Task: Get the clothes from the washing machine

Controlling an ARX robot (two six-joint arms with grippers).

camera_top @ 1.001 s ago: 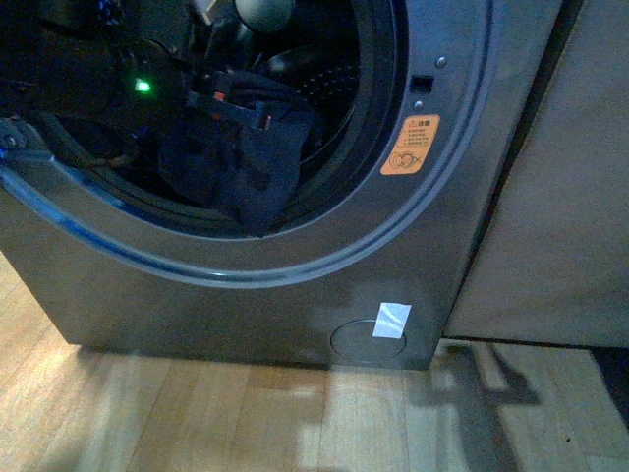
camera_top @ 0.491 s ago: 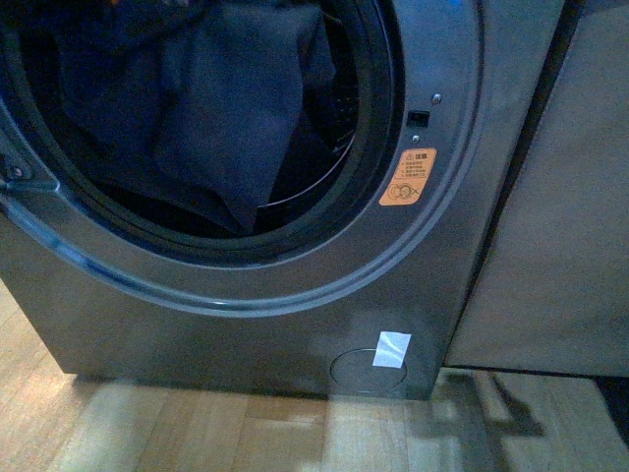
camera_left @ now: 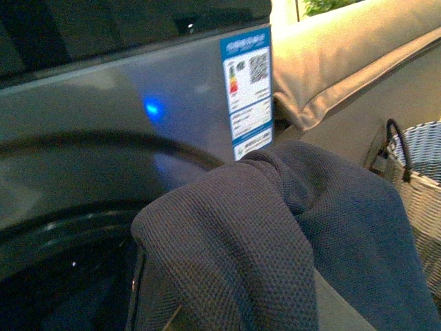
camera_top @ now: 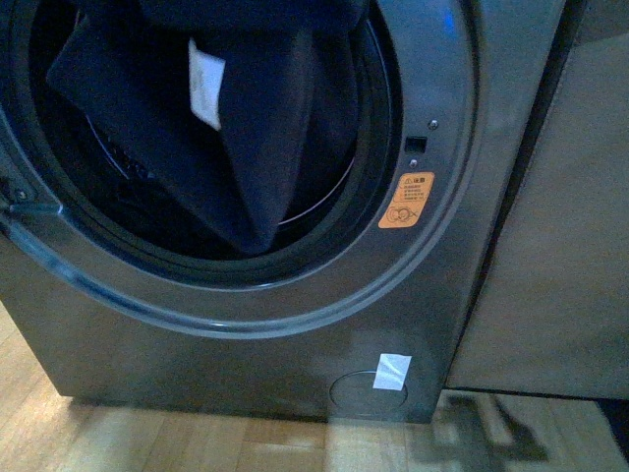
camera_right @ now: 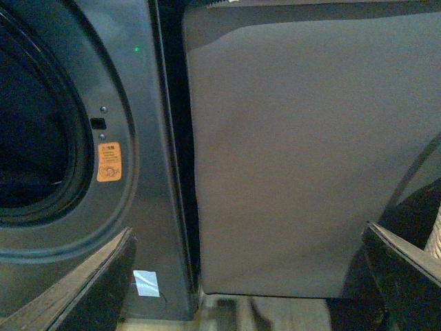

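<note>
Dark blue clothes [camera_top: 246,147] hang down in the round mouth of the grey washing machine [camera_top: 432,295] in the front view. A white tag [camera_top: 204,84] shows on them. An orange sticker [camera_top: 406,200] sits beside the mouth, and a white tape patch [camera_top: 392,372] is lower down.

In the left wrist view, the clothes fill the front and cover the left tool, so I cannot tell if it is open or closed. A woven basket [camera_left: 420,179] stands off to the side.

In the right wrist view, the right tool [camera_right: 248,234] is wide open and holds nothing, near the machine's front.
</note>
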